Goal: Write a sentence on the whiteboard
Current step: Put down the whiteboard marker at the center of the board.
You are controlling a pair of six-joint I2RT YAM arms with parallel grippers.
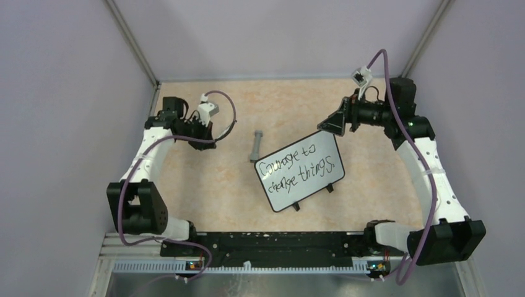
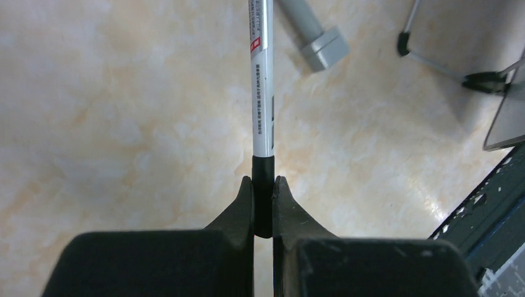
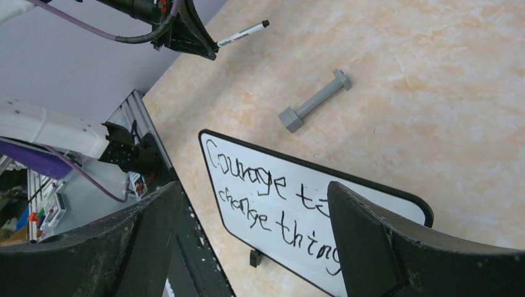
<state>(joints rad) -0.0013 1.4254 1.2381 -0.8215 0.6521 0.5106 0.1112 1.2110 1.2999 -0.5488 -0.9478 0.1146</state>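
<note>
The whiteboard (image 1: 300,176) lies tilted in the middle of the table on small black feet. The sentence (image 1: 299,166) fills it in two black handwritten lines, "Courage to change things"; both lines also show in the right wrist view (image 3: 260,198). My right gripper (image 1: 331,124) hovers above the board's far right corner, open wide with nothing between its fingers (image 3: 254,189). My left gripper (image 1: 203,141) is at the far left, away from the board, shut on the black end of a white marker (image 2: 263,93). The marker's tip points out over the table (image 3: 243,32).
A grey rod with square ends (image 1: 255,146) lies on the table just behind the board's left corner, also seen in the left wrist view (image 2: 312,34). Purple walls close in the sides and back. A black rail (image 1: 272,242) runs along the near edge.
</note>
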